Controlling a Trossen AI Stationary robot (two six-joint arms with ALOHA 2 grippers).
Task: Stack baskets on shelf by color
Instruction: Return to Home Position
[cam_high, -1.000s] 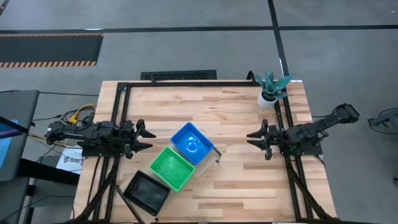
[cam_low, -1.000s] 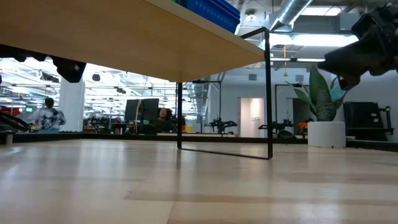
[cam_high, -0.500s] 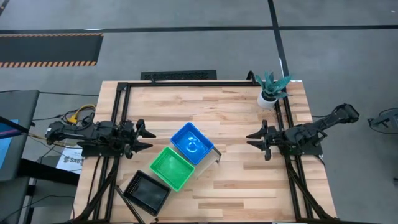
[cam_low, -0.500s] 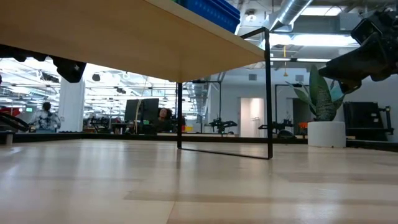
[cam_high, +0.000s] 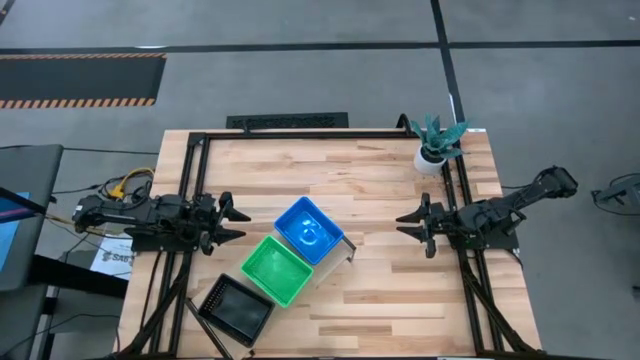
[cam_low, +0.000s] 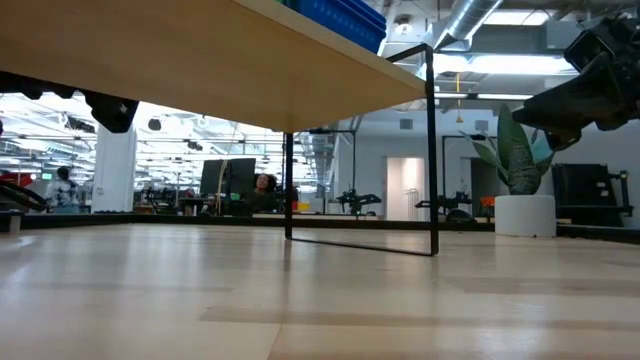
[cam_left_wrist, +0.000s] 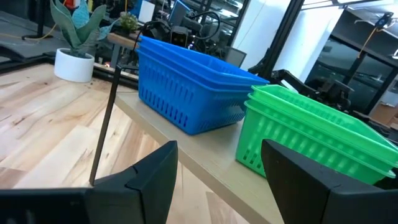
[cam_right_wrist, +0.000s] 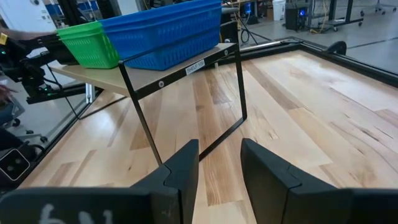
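Nudged downward since earlier: right claw (cam_high: 400, 224), spread like left claw (cam_high: 245, 224); between them, baskets (cam_high: 308, 229) color-stacked on shelf (cam_left_wrist: 211, 152), seemingly done.

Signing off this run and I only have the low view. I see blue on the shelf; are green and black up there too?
Observer: Yes. From above, the blue baskets, green baskets and black baskets sit in a row along the shelf, one colour per spot.
Operator: Left arm holding anything?
Observer: No, the left gripper is open and empty, left of the shelf over the table.
Operator: Right?
Observer: The right gripper is open and empty, right of the shelf.
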